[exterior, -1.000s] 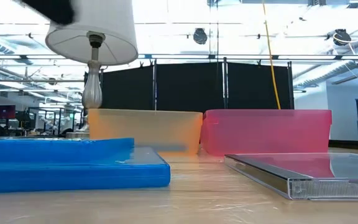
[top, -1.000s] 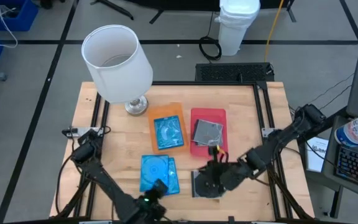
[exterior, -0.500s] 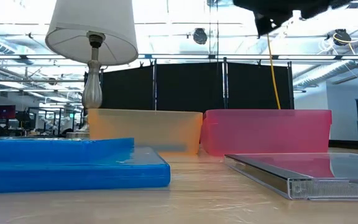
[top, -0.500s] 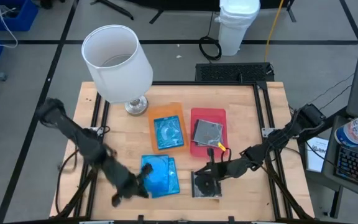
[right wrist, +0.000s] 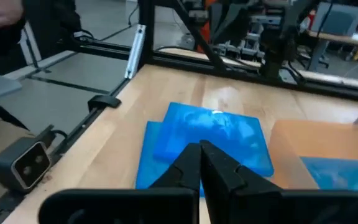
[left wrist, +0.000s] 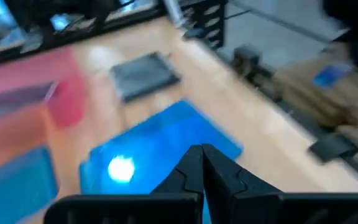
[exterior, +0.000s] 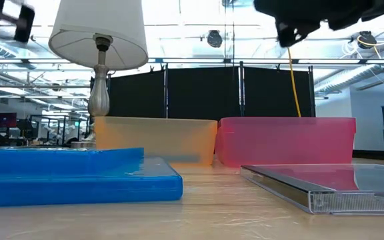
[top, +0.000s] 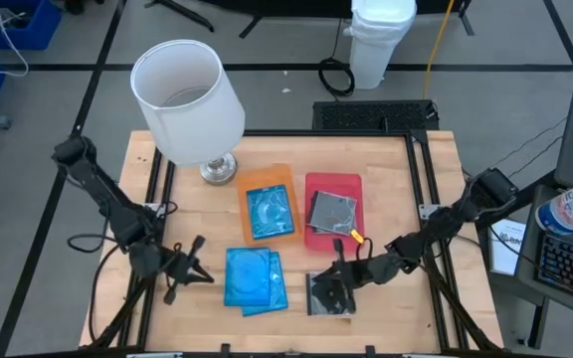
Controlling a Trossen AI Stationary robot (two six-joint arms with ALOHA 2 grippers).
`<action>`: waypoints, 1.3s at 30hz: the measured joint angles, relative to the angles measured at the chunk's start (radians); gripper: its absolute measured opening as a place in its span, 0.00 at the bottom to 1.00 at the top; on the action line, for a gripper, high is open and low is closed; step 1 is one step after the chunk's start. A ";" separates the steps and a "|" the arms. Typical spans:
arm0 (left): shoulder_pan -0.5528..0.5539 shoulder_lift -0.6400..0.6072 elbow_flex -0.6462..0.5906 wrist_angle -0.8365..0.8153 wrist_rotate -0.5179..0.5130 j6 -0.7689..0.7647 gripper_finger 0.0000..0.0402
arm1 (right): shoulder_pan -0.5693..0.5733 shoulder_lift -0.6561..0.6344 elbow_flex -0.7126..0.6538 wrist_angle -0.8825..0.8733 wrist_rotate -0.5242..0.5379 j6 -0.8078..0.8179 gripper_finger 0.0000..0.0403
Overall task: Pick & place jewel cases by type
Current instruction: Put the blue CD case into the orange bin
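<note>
Two translucent blue jewel cases lie overlapped flat on the table's near part, and show in the low view as blue cases. A clear, dark-backed case lies flat to their right. A third blue case sits in the orange tray. Another dark case sits in the red tray. My left gripper is shut and hangs left of the blue pair, its tips toward them. My right gripper is shut above the clear case, off its surface.
A white-shaded lamp stands on the table's far left corner, its base beside the orange tray. Both trays sit side by side mid-table. Bare wood lies along the table's left and right sides. A camera block sits at the near edge.
My left arm has swung out from the table's near edge toward the left side. Its gripper has moved from below the blue pair to a spot left of them and has turned to face them. The cases have stayed where they were.
</note>
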 joint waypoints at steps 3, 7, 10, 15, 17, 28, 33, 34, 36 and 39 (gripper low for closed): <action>-0.027 0.029 -0.058 0.051 -0.102 -0.089 0.02 | -0.025 0.043 0.000 0.036 -0.024 0.040 0.00; -0.040 0.101 -0.075 0.041 -0.101 -0.129 0.02 | -0.088 0.132 0.012 0.133 -0.115 0.083 0.00; -0.067 0.176 -0.068 0.049 -0.082 -0.051 0.02 | -0.126 0.209 0.081 0.119 -0.142 0.112 0.00; -0.092 0.316 -0.067 0.086 -0.104 0.060 0.08 | -0.172 0.339 0.264 -0.008 -0.215 0.132 0.00; -0.097 0.356 -0.067 0.112 -0.114 0.105 0.14 | -0.179 0.367 0.310 -0.050 -0.236 0.126 0.00; -0.094 0.404 -0.065 0.085 -0.267 0.353 0.49 | -0.194 0.398 0.344 -0.041 -0.233 0.370 0.00; -0.061 0.406 -0.065 0.052 -0.230 0.452 0.53 | -0.201 0.398 0.344 -0.058 -0.203 0.476 0.00; -0.052 0.407 -0.065 0.047 -0.220 0.461 0.53 | -0.204 0.398 0.344 -0.056 -0.194 0.495 0.00; -0.034 0.407 -0.065 0.046 -0.193 0.486 0.53 | -0.207 0.398 0.344 -0.064 -0.177 0.536 0.00; -0.002 0.413 -0.043 0.017 -0.161 0.524 0.53 | -0.214 0.398 0.344 -0.079 -0.174 0.582 0.00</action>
